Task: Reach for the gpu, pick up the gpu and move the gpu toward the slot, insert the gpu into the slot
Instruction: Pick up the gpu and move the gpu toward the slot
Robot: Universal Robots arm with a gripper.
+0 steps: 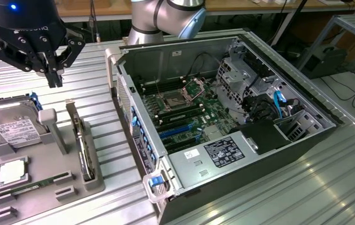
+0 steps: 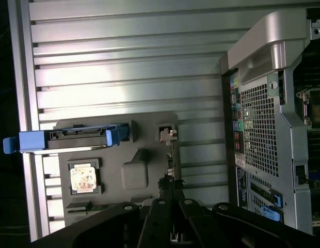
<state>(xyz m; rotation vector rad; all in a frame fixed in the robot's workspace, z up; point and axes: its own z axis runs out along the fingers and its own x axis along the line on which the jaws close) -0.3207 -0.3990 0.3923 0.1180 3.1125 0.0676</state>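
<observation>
The gpu (image 1: 80,145) stands on edge in a grey holder tray (image 1: 71,161), a thin dark card with its silver bracket end up. In the wrist view the gpu (image 2: 171,157) appears edge-on, its silver bracket (image 2: 168,134) at the far end. My gripper (image 1: 55,77) hangs above and behind the card, apart from it, fingers together with nothing between them. In the wrist view my gripper (image 2: 171,190) lines up over the card's near end. The blue slot (image 1: 177,129) lies on the green motherboard inside the open computer case.
On the same tray are a silver hard drive (image 1: 14,129) in a blue carrier (image 2: 67,139), a processor (image 1: 12,172) and a green memory stick (image 1: 36,183). The open case (image 1: 227,154) stands at the exterior view's right, its rear wall and handle (image 2: 273,41) close to the tray.
</observation>
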